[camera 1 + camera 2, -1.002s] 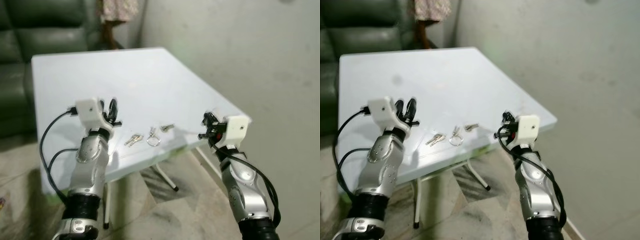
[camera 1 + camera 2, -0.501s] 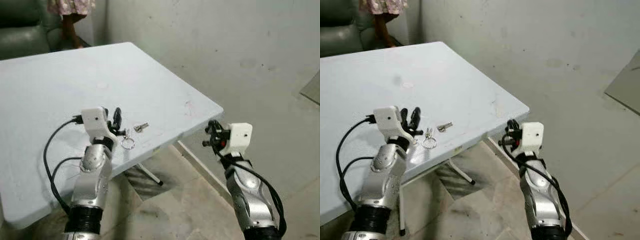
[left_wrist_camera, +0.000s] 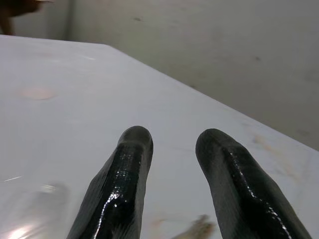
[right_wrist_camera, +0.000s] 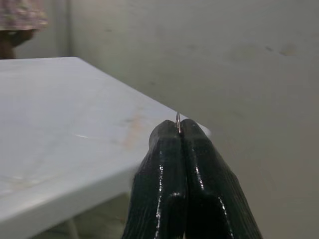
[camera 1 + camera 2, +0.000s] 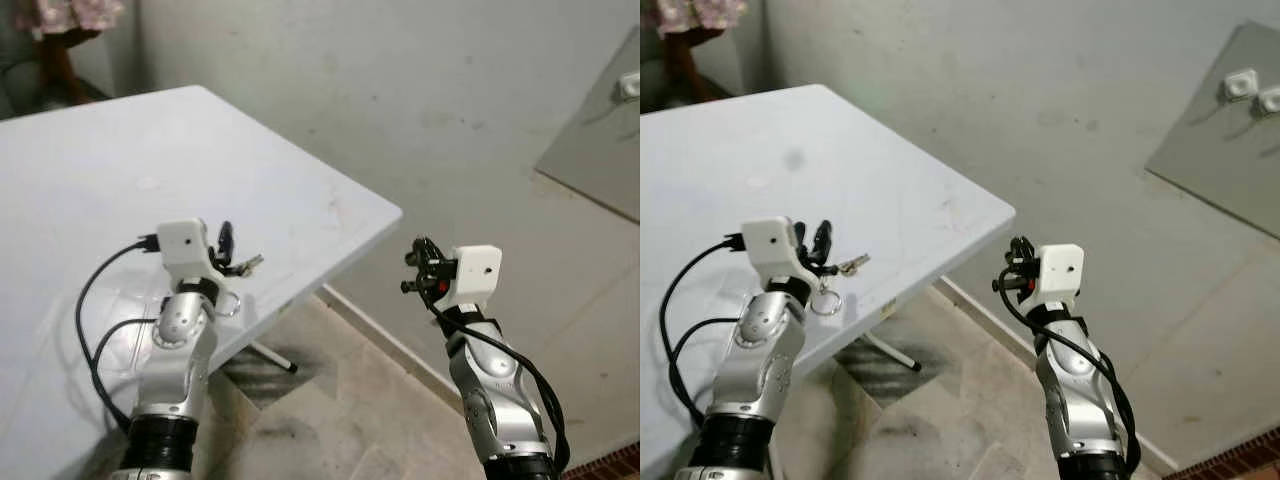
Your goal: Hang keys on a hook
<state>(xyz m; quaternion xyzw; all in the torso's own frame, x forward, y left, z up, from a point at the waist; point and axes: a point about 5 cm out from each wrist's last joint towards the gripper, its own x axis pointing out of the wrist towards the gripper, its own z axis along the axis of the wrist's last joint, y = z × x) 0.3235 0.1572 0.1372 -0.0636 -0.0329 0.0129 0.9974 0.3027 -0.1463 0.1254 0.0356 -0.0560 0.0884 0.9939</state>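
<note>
The right pincer [image 4: 178, 130], off the bench [image 5: 300, 180] corner, pinched a thin ring [image 4: 178, 121]; the left pincer [image 3: 172, 144] hovered spread above the keys [image 5: 848, 265]. Next, probably finding the hook.

Silver arms, white wrist housings, black cables, glossy black jaws

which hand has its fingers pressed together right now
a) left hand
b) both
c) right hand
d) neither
c) The right wrist view shows the right hand with its two black fingers pressed flat against each other, a thin bit of wire poking out at the tips, while the left hand over the white table has a clear gap between its fingers.
</note>
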